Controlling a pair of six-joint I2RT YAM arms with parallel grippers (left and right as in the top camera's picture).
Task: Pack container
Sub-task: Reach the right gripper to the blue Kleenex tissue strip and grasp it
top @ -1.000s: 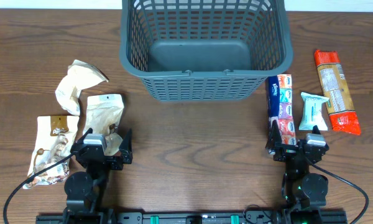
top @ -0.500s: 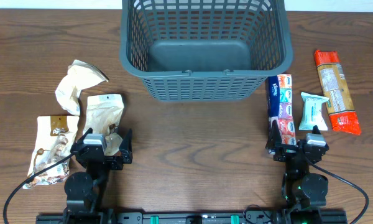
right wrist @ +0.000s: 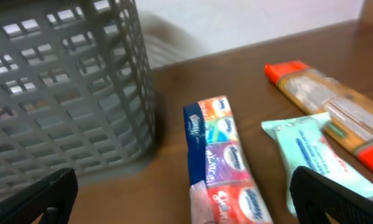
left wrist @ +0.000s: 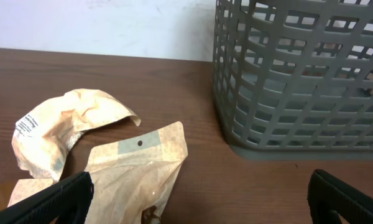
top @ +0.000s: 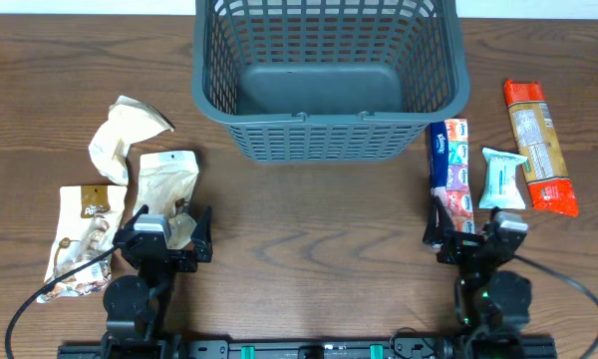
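Observation:
The dark grey lattice container (top: 329, 140) stands at the back centre of the table, with nothing in it; it also shows in the left wrist view (left wrist: 298, 81) and the right wrist view (right wrist: 62, 93). My left gripper (top: 169, 239) is open and empty, raised at the front left, its fingers above the near end of a tan paper packet (top: 166, 179) (left wrist: 137, 168). My right gripper (top: 475, 237) is open and empty at the front right, over the near end of a multicolour tissue pack (top: 451, 175) (right wrist: 224, 162).
A crumpled tan packet (top: 120, 135) (left wrist: 62, 124) and a brown-and-white snack packet (top: 80, 239) lie at the left. A pale green wipes packet (top: 502, 178) (right wrist: 317, 158) and a long orange packet (top: 538, 147) (right wrist: 329, 106) lie at the right.
The right gripper has turned slightly, hardly moving from its place. The left arm and all packets are unmoved.

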